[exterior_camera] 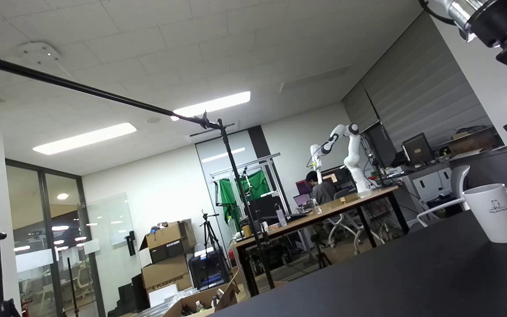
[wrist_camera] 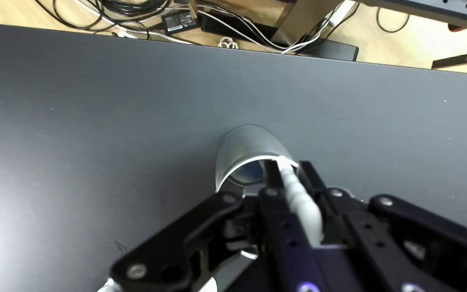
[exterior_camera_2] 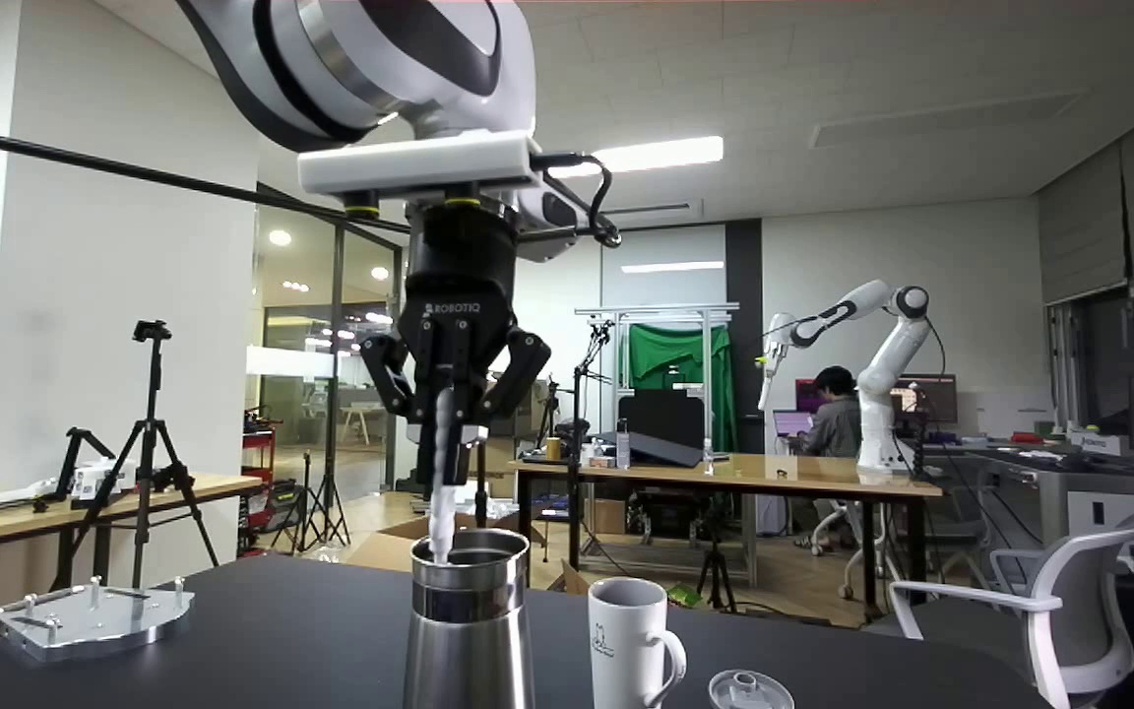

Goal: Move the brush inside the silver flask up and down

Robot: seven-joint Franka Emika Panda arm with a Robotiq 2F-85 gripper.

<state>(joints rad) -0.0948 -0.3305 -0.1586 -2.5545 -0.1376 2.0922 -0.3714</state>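
Nearest me, lower centre of an exterior view: tall silver metal flask (exterior_camera_2: 469, 640), upright. White ribbed brush handle (exterior_camera_2: 442, 522) runs down into its mouth, lower end hidden. Black two-fingered gripper (exterior_camera_2: 445, 463) pinches the handle. White mug (exterior_camera_2: 616, 640) just right. Farther, right of frame: dark-haired person (exterior_camera_2: 829, 418).

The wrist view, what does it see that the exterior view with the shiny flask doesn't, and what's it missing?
Only the wrist view shows a coil of black cable and a black power adapter, past the edge of the black table.

Of the two, only that exterior view shows a person in the background, another white robot arm and a green cloth.

Both show the gripper holding the white brush, its lower end at the mouth of the silver flask, and some of the table.
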